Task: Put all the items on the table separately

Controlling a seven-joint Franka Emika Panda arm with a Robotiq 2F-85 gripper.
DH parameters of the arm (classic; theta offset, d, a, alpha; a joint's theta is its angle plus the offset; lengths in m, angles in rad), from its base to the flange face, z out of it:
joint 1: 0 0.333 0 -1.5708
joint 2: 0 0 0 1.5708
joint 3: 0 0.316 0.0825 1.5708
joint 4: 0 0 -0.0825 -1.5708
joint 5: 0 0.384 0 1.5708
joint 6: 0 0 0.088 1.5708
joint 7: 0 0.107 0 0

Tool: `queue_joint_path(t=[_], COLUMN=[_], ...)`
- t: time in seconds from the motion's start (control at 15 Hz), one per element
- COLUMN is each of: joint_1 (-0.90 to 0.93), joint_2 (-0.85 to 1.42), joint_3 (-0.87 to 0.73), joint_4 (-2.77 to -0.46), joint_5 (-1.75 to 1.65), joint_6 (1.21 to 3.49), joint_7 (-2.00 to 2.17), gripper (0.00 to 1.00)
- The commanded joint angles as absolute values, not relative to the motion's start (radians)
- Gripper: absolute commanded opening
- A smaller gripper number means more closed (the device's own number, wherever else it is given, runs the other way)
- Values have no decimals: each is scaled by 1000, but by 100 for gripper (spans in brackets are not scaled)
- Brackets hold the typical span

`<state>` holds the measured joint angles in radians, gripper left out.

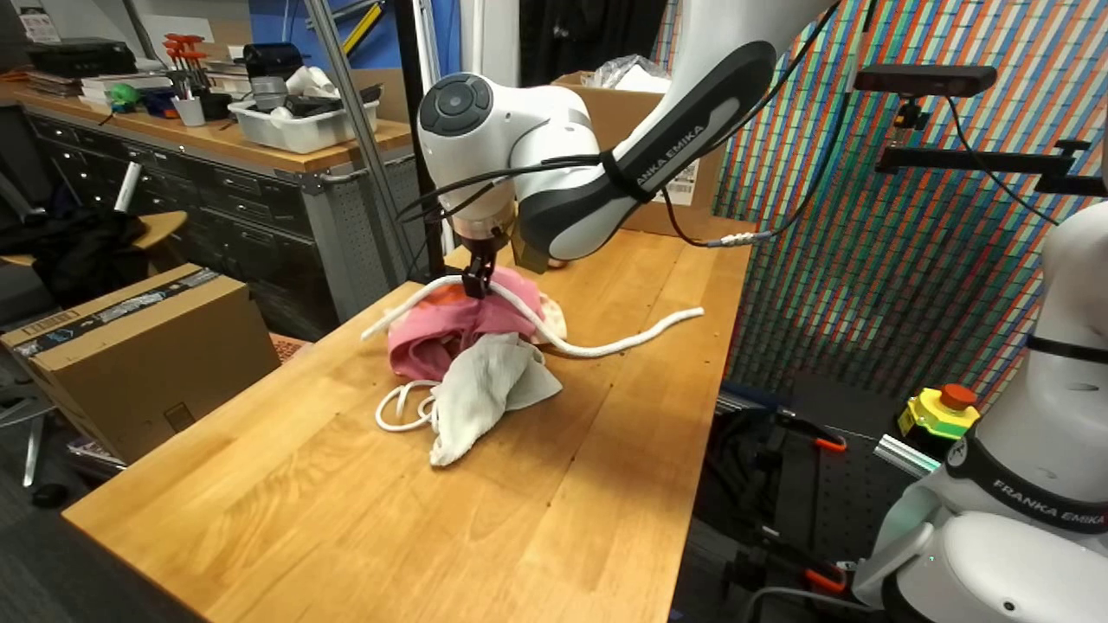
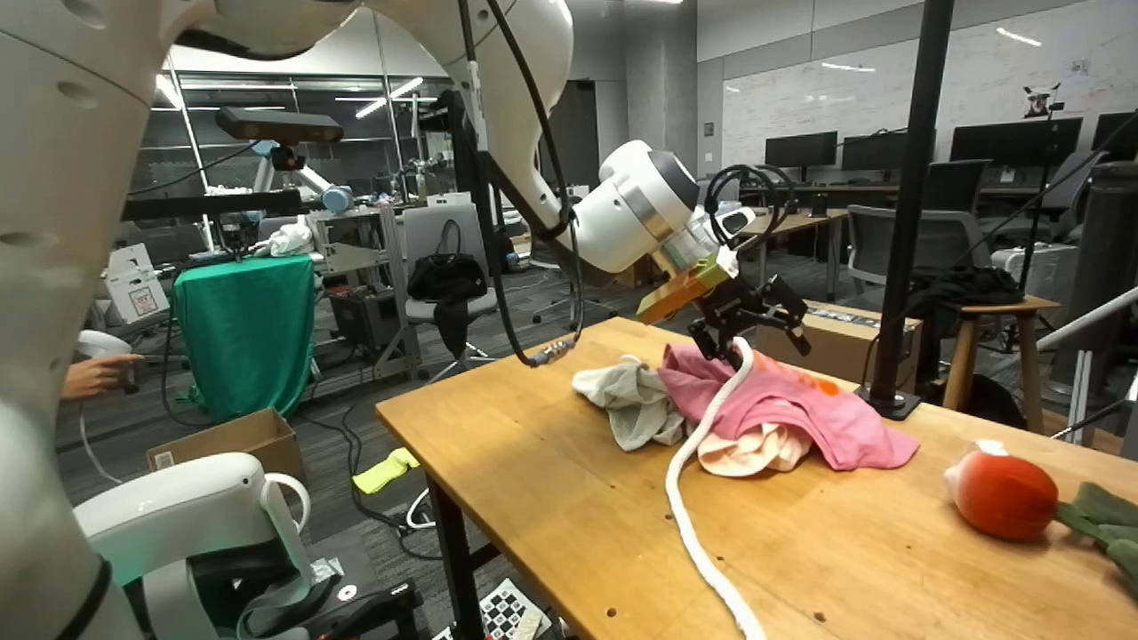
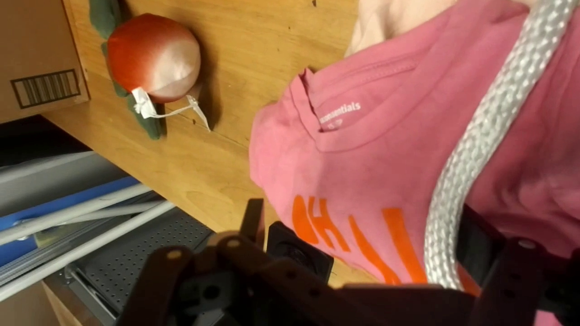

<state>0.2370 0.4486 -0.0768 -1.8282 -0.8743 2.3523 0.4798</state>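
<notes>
Grey cloth (image 2: 633,404) lay crumpled on the worktop (image 2: 533,471), the leftmost piece of a heap in an exterior view, with loops of thin white cord (image 1: 400,427) just beside it. Next to the right, a thick white rope (image 2: 677,484) curved from the near side of the worktop up across the heap; its upper part passed between the fingers (image 3: 253,222). Those pointed down over the heap and stood widely parted, gripping nothing; the wrist view had the rope close along the inner side of one of them, though whether the two touched I could not tell. Under the fingers and spreading right was the pink shirt (image 2: 791,404), rumpled, orange lettering on its front, touching the grey cloth on its left. A peach cloth (image 2: 756,449) poked out from beneath its near edge. A black post (image 2: 909,204) stood just behind the shirt at the worktop's far edge. Farthest right, and apart from the heap, a red plush vegetable (image 2: 1005,493) lay on its side, its pale tip to the left and its green leaves (image 2: 1109,507) to the right.
</notes>
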Motion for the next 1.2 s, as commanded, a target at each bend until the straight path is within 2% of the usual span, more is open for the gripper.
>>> queue_joint_path(t=[0.0, 0.4, 0.47, 0.53, 1.13], joint_1=[234, 214, 211, 206, 179], joint_2=[399, 381, 379, 378, 380], joint_3=[-75, -69, -68, -66, -70], joint_4=[-1867, -1887, -1889, -1890, -1893], joint_5=[-941, -998, -999, -996, -988], joint_6=[2345, 2332, 2330, 2330, 2304], joint_7=[527, 558, 559, 559, 552], gripper=[100, 100, 94, 74, 5])
